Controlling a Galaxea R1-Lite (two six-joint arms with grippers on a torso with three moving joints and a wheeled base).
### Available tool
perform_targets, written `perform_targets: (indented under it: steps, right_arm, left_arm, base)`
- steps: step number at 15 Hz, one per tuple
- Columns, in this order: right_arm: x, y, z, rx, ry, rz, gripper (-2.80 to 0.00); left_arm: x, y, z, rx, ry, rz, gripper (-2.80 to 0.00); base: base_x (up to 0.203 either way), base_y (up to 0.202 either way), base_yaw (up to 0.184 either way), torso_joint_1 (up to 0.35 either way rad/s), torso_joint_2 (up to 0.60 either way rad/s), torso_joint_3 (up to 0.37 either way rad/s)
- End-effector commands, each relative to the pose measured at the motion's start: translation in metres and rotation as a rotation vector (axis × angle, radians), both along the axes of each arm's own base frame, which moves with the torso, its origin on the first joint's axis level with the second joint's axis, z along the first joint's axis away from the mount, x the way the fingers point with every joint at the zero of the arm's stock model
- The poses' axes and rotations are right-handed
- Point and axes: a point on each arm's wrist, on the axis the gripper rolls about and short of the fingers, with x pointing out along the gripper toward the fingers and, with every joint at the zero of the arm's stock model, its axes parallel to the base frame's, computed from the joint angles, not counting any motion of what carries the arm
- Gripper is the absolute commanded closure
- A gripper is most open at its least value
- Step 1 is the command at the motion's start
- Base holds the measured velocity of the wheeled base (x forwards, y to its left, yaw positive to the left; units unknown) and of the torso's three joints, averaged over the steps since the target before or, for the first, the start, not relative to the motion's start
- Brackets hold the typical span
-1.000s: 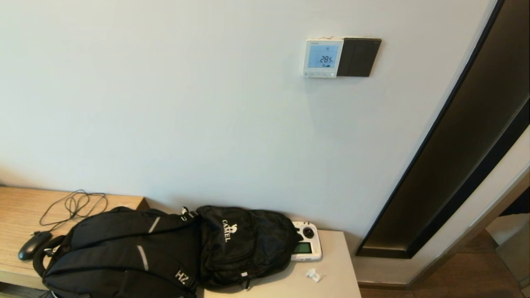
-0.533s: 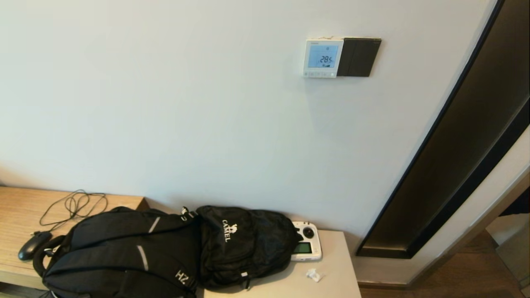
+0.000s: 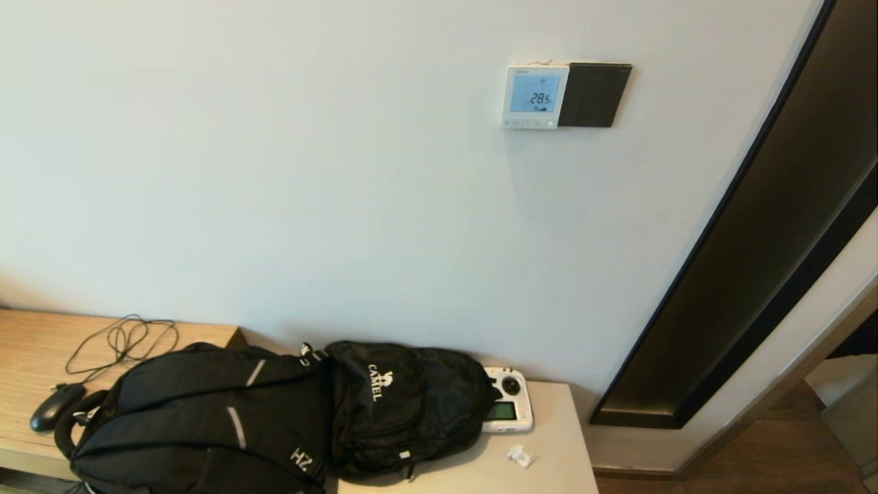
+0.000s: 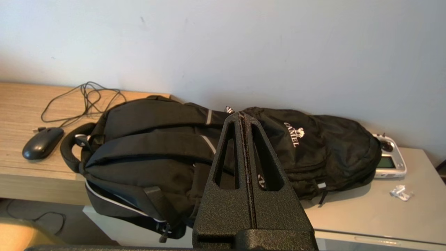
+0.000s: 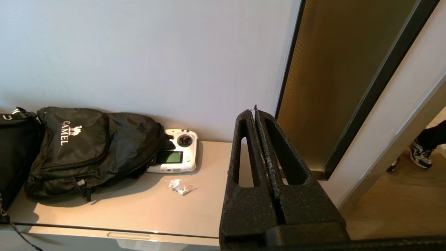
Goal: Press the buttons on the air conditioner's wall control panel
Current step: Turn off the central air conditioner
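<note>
1. The left gripper (image 4: 245, 116) sits low in front of the surface (image 3: 549, 453), out of the head view; its jaws are pressed together with nothing between them, aimed toward the large black backpack (image 3: 199, 418).
2. The right gripper (image 5: 255, 111) is likewise low and outside the head view, jaws pressed together on nothing, pointing toward the right end of the surface near the dark door frame (image 3: 741, 247).
3. On the surface, the large black backpack lies beside a smaller black bag (image 3: 405, 405) printed with "CAMEL"; the two touch.
4. Just right of the smaller bag rests a white handheld controller (image 3: 507, 408), with a crumpled white scrap (image 3: 520, 455) near it.
5. At the left end, on wood, lie a black mouse (image 3: 53, 405) and its tangled cable (image 3: 123, 339).
6. High on the wall, well apart from both grippers, hangs the air conditioner's wall control panel (image 3: 536, 96), its screen lit pale blue with digits.
7. The buttons (image 3: 529, 123) run along the panel's bottom edge.
8. A black plate (image 3: 595, 95) touches the panel's right side.
</note>
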Motion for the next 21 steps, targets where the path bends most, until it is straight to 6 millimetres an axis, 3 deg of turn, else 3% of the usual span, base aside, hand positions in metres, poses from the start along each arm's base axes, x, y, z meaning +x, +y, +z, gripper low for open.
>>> perform_targets:
  steps: [1, 9, 12, 16, 21]
  right_arm:
    - [0.0, 0.0, 0.0, 0.0, -0.002, 0.0, 0.0]
    - [0.0, 0.0, 0.001, -0.007, -0.004, -0.005, 0.0]
    - [-0.002, 0.0, 0.014, -0.009, -0.023, -0.007, 0.0]
    - [0.01, 0.0, 0.047, -0.007, 0.0, -0.004, 0.0]
    - [0.06, -0.001, 0.108, 0.002, 0.014, -0.005, 0.0]
  left_arm:
    - [0.0, 0.0, 0.0, 0.0, -0.001, 0.003, 0.0]
    - [0.0, 0.0, 0.0, 0.0, -0.001, 0.002, 0.0]
    - [0.0, 0.0, 0.0, 0.0, -0.001, 0.0, 0.0]
    - [0.0, 0.0, 0.0, 0.0, -0.001, 0.0, 0.0]
    - [0.0, 0.0, 0.0, 0.0, -0.001, 0.002, 0.0]
  base:
    - [0.0, 0.0, 0.0, 0.0, 0.0, 0.0]
    - [0.0, 0.0, 0.0, 0.0, 0.0, 0.0]
    - [0.0, 0.0, 0.0, 0.0, 0.0, 0.0]
    - [0.0, 0.0, 0.0, 0.0, 0.0, 0.0]
    - [0.0, 0.0, 0.0, 0.0, 0.0, 0.0]
